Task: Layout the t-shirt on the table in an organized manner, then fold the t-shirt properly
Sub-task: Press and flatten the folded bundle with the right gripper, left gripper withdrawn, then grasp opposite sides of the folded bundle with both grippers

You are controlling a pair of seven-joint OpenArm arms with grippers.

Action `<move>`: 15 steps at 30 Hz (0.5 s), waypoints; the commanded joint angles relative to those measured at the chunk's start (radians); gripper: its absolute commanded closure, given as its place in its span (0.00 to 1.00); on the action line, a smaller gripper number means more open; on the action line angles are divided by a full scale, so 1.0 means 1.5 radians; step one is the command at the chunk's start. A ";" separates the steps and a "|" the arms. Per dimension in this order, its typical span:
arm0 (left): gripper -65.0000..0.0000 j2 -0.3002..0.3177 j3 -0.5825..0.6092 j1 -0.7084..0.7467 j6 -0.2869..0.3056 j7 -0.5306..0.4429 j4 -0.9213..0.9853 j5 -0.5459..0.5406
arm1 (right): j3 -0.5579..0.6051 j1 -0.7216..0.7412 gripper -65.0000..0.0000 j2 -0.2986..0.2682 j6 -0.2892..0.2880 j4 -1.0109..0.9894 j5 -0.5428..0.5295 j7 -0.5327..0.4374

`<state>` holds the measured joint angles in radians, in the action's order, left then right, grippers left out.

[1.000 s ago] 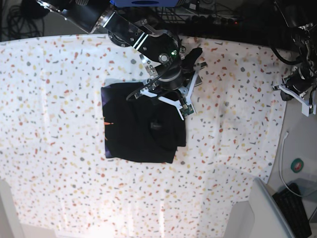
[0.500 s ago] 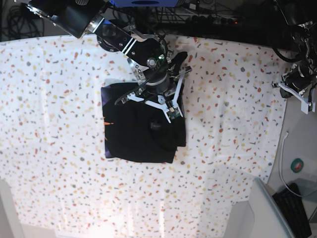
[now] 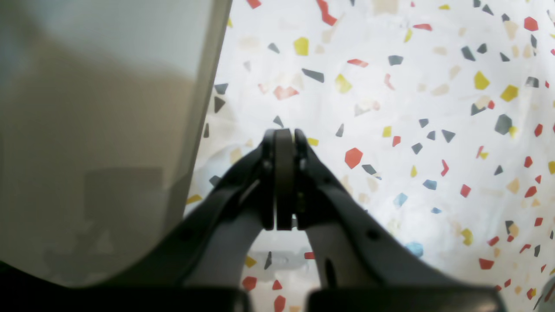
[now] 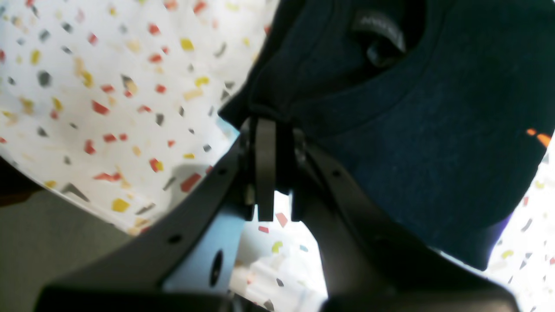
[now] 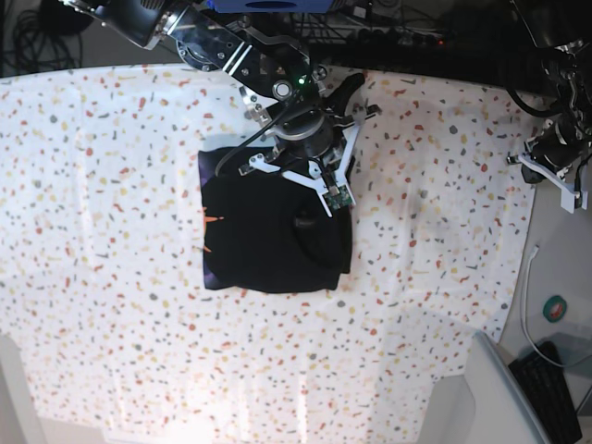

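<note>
The black t-shirt (image 5: 268,240) lies folded into a rough square on the speckled table (image 5: 111,185), with its collar (image 5: 307,222) up and an orange print (image 5: 213,219) at its left. My right gripper (image 5: 324,183) is at the shirt's upper right edge. In the right wrist view it (image 4: 271,125) is shut on a fold of the t-shirt (image 4: 412,151) just beside the collar. My left gripper (image 5: 555,171) hovers at the table's right edge. In the left wrist view it (image 3: 284,134) is shut and empty over the table (image 3: 412,86).
Off the table's right side are a white cable (image 5: 527,305), a green round object (image 5: 555,308), a keyboard (image 5: 550,388) and a grey panel (image 5: 504,398). Dark cables and equipment run along the back edge (image 5: 416,42).
The right gripper has moved a little to the right. The folded t-shirt has shifted slightly right and back with it. The left arm has not moved.
</note>
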<state>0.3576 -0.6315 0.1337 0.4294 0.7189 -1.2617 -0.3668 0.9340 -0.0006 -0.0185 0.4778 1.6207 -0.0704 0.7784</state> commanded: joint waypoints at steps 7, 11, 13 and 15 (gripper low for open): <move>1.00 0.012 0.044 -0.008 0.002 -0.011 -0.015 -0.005 | 0.000 0.006 1.00 0.021 0.000 -0.025 0.005 -0.016; 1.00 0.012 0.084 -0.009 0.002 -0.011 -0.016 -0.010 | -0.001 0.006 1.00 0.029 0.000 -0.027 0.005 -0.016; 1.00 0.000 0.090 -0.020 0.001 -0.011 -0.016 -0.010 | -0.001 0.006 1.00 0.030 0.000 -0.027 0.005 -0.016; 1.00 -0.010 0.086 -0.028 0.001 -0.011 -0.016 -0.006 | -0.001 0.006 1.00 0.030 0.000 -0.028 0.004 -0.015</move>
<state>0.3267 -0.5003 0.1024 0.4217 0.7219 -1.2659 -0.3599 0.9333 -0.0006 0.0143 0.4778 1.5623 -0.0700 0.7712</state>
